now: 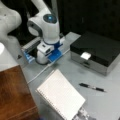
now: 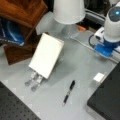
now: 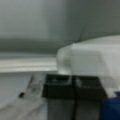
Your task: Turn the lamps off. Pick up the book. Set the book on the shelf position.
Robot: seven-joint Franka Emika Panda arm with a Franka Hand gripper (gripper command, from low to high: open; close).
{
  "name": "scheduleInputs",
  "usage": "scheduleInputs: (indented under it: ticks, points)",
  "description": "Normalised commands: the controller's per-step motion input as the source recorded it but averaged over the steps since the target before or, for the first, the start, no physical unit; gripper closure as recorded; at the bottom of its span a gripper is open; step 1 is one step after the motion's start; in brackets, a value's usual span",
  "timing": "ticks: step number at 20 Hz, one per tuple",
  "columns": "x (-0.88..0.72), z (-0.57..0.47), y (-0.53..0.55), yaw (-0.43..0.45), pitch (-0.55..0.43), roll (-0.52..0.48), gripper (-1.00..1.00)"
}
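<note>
White-grey, the book [image 2: 46, 55] tilts up off the table, its lower edge held in a separate silver clamp; the shelf position [image 1: 13, 93] stands just beside it.

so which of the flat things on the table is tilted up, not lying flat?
The large white-grey spiral-bound book: one end is held in a separate silver clamp and it leans up off the table. The black pen and the black flat box lie flat.

Both front views look down on the table [image 1: 105, 100] from different angles; wrist view sits low.
</note>
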Motion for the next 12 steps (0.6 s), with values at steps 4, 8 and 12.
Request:
scheduleInputs:
  ticks: [4,8,12]
  points:
    - [-0.85,-0.52,-0.27,-0.012,-0.395,-0.044,1.0]
    - [-0.82,-0.16,-0.32,0.012,-0.294,-0.025,1.0]
    - [-0.62,0.19,-0.31,0.028,-0.258,-0.007,1.0]
